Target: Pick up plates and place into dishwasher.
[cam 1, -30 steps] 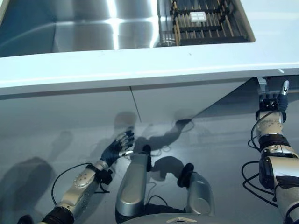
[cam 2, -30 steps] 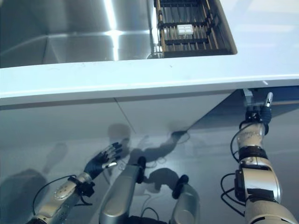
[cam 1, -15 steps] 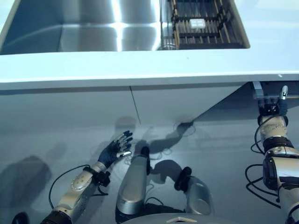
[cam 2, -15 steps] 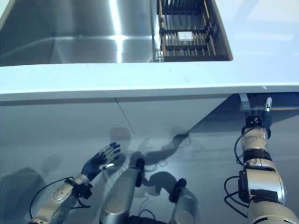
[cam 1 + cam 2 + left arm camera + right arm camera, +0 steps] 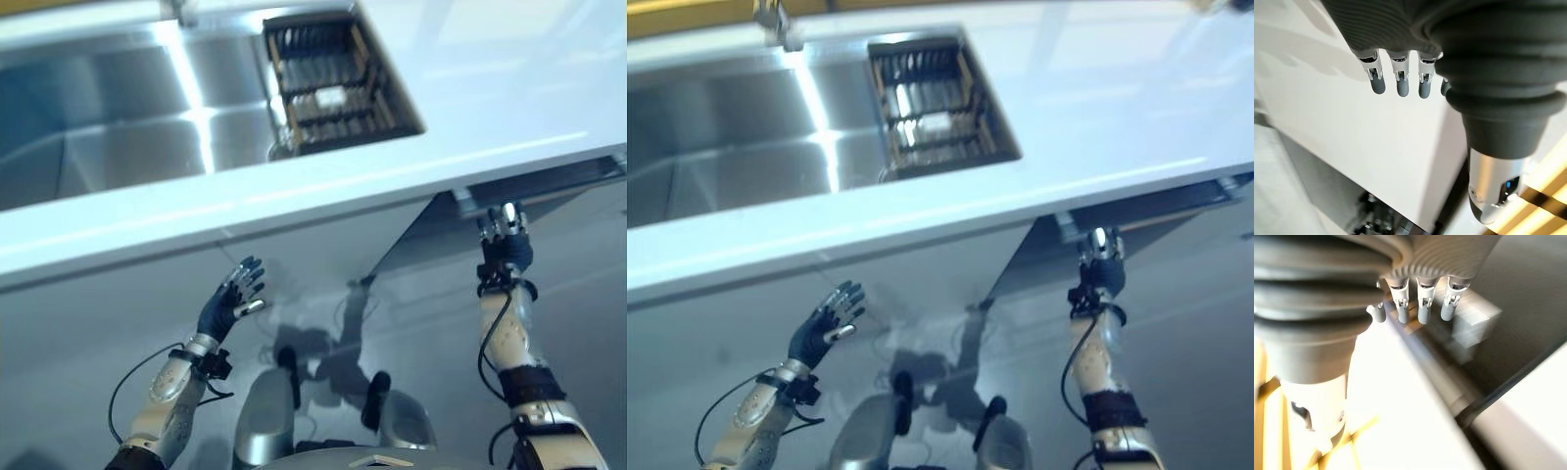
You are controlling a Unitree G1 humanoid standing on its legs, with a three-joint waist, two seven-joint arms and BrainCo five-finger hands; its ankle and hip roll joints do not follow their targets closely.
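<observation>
No plate can be made out. A dark slatted rack [image 5: 333, 83] sits in the right end of the steel sink [image 5: 118, 137] with a small white thing [image 5: 331, 96] lying in it. My left hand [image 5: 230, 299] is open with fingers spread, held up before the white cabinet front [image 5: 313, 245] below the counter. My right hand [image 5: 505, 240] is open with fingers straight and pointing up, just under a dark gap [image 5: 549, 181] beneath the counter's right part. In the wrist views the left fingers [image 5: 1400, 83] and the right fingers [image 5: 1422, 308] hold nothing.
A wide pale countertop [image 5: 490, 78] runs across the view, its front edge overhanging both hands. A faucet base [image 5: 774, 20] stands behind the sink. A small metal bracket [image 5: 462, 203] sits at the gap's left end. Grey floor lies below.
The camera has swung, so the whole scene shifted and tilted. My left hand has risen closer to the counter's underside. My right hand has risen too, by the gap.
</observation>
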